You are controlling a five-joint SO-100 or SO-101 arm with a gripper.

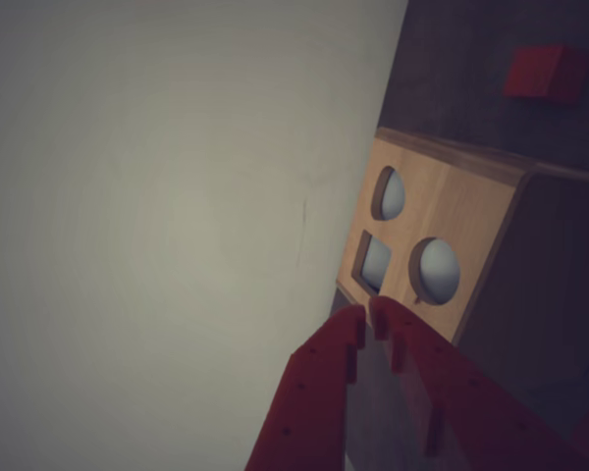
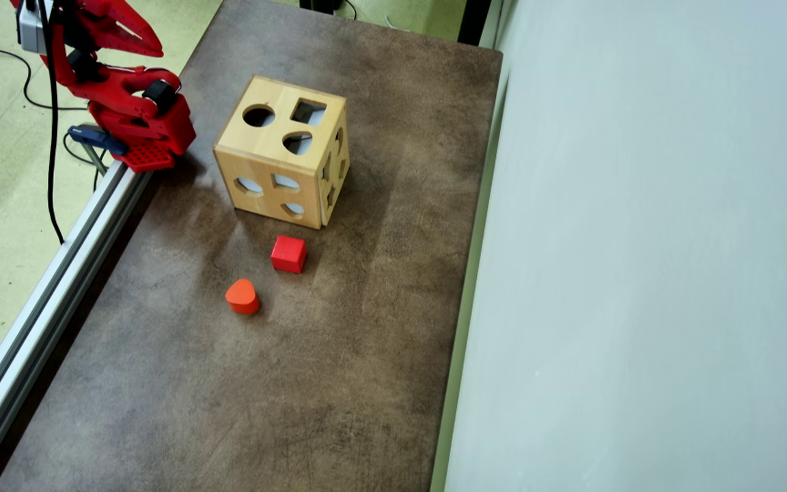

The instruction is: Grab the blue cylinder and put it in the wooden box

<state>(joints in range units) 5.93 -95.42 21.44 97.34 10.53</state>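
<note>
The blue cylinder does not show in either view. The wooden box [image 2: 257,147] stands on the dark table near the arm's base, with round, square and other holes in its top and sides. In the wrist view one holed face of the wooden box [image 1: 452,201] fills the middle right, just beyond my red fingertips. My gripper [image 1: 370,316] is shut with its tips nearly touching and nothing between them. In the overhead view my gripper [image 2: 151,44] is folded back at the top left corner, left of the box and apart from it.
A red cube [image 2: 288,253] [image 1: 545,74] lies just in front of the box, and an orange-red rounded block [image 2: 242,296] lies a little nearer. A pale wall [image 2: 639,239] borders the table's right side. An aluminium rail [image 2: 59,273] runs along its left edge.
</note>
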